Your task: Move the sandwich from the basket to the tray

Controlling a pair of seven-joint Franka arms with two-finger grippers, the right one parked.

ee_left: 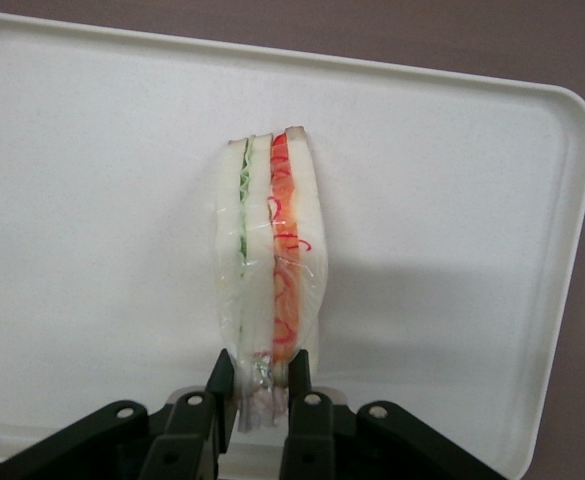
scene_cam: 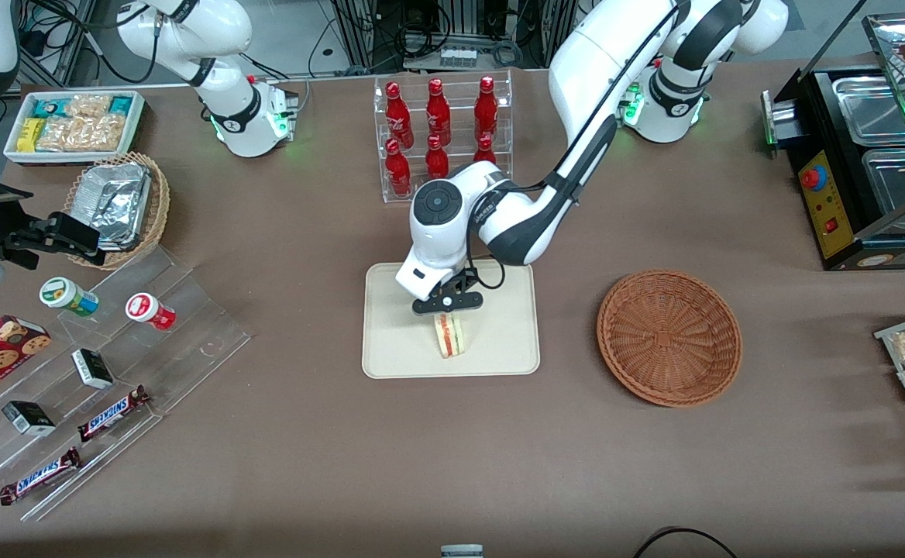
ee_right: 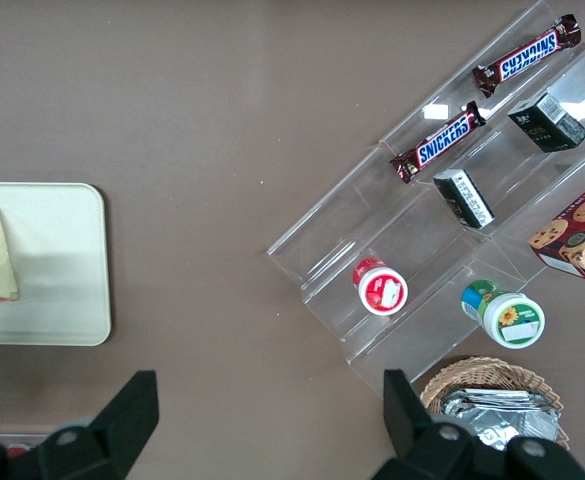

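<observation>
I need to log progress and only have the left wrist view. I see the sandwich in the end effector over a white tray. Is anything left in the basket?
Observer: No, the basket is empty in the front view; it sits beside the tray, toward the working arm's end of the table.
Operator: Where on the tray is the sandwich?
Observer: The sandwich stands near the tray's middle, under the end effector.
Operator: Any obstacles close by?
Observer: A clear rack of red bottles stands farther from the front camera than the tray.
</observation>
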